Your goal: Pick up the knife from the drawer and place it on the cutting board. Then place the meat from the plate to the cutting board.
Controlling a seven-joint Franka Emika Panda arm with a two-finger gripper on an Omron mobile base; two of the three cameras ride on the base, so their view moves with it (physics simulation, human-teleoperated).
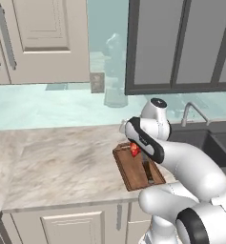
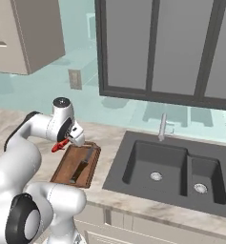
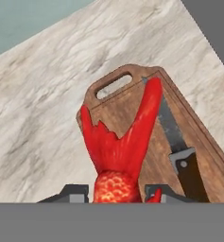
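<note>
Gripping meat [image 3: 120, 151] above cutting board [image 3: 132, 101], knife [image 3: 177, 146] aboard

Bench [image 1: 57, 162]: pale veined marble, turning a corner at the left. Wall behind: pale aqua glass backsplash [image 1: 47, 107] with a grey outlet plate [image 1: 97, 82]. Upper cabinets: cream panelled doors [image 1: 38, 38] at left, dark-framed grey-panelled unit [image 2: 171, 47] at right. Dark double-bowl sink [image 2: 174, 169] with silver tap [image 2: 163, 127] at right. Cream base cabinets [image 1: 71, 226] below.

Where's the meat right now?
The meat is clamped in the hand, hanging over the cutting board beside the knife lying on it; the right base view shows the sink to the board's right.
</note>
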